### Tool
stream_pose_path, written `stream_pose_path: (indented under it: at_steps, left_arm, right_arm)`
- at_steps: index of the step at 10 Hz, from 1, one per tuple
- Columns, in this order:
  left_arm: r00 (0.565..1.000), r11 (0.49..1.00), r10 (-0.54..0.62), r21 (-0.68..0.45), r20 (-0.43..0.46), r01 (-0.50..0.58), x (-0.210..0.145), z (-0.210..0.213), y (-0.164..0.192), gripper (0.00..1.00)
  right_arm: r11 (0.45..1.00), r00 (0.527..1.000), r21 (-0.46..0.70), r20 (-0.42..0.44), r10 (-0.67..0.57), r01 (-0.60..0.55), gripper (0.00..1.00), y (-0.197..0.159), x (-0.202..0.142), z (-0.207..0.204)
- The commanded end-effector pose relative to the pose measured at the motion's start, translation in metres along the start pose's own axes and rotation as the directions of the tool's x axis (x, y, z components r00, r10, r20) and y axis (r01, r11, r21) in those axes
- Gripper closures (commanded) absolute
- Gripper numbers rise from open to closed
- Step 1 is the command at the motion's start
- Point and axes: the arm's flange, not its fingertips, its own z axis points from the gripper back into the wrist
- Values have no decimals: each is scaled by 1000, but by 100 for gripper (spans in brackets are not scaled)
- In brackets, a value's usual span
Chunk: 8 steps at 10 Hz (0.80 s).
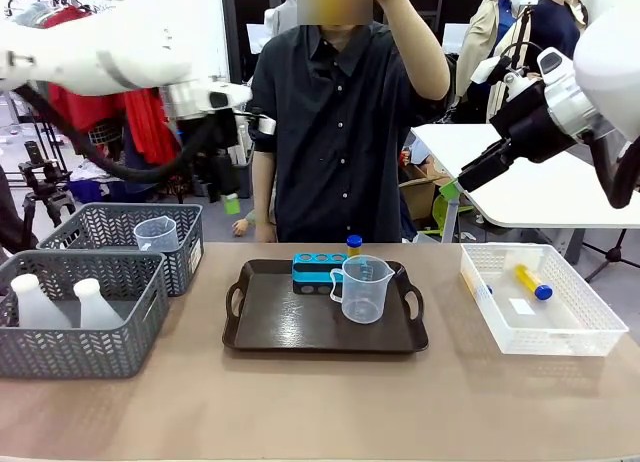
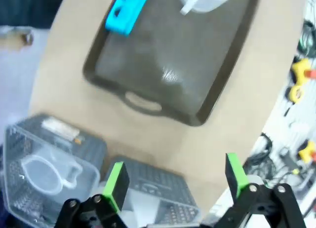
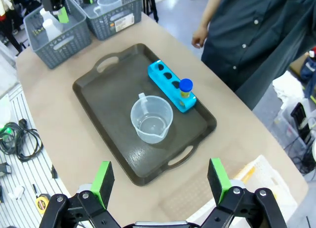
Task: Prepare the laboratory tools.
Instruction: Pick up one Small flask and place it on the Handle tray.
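Note:
On the dark tray (image 1: pixel 262 334) stands a blue tube rack (image 1: pixel 318 272) holding one blue-capped tube of yellow liquid (image 1: pixel 354 245), with a clear handled beaker (image 1: pixel 364 288) in front of it. Another tube (image 1: pixel 533 282) lies in the white lattice bin (image 1: pixel 590 322). Two white flasks (image 1: pixel 35 302) sit in the near grey basket, and a second beaker (image 1: pixel 157 234) sits in the far one. My left gripper (image 1: pixel 228 197) hangs open and empty, high above the far basket. My right gripper (image 1: pixel 452 189) is open and empty, high above the bin's left side. From the right wrist I see the tray (image 3: pixel 94 97), beaker (image 3: pixel 151 119) and rack (image 3: pixel 170 85).
Both grey mesh baskets (image 1: pixel 150 302) stand at the table's left. A person stands at the far edge behind the tray, one hand raised, the other hand (image 1: pixel 243 225) hanging low. Bare tabletop runs along the near edge. Another white table (image 1: pixel 540 192) lies behind on the right.

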Motion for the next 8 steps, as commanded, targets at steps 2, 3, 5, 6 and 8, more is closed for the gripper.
stream_pose_path:
  at_steps: [2,3,5,6,8]
  left_arm:
    - [955,957,289,13,67,-291,-70,-4,-2,0]
    - [932,931,358,46,53,-361,-94,-5,2,0]
    - [895,888,445,126,8,-443,-123,-8,2,0]
    - [876,866,482,145,12,-479,-135,-9,2,0]
    - [925,907,377,185,39,-378,-119,-12,1,0]
  right_arm:
    - [1000,1000,14,11,-8,8,0,0,1,1]
    - [1000,1000,14,11,-8,8,0,0,1,1]
    - [1000,1000,14,11,-8,8,0,0,1,1]
    - [1000,1000,14,11,-8,8,0,0,1,1]
    - [1000,1000,14,11,-8,8,0,0,1,1]
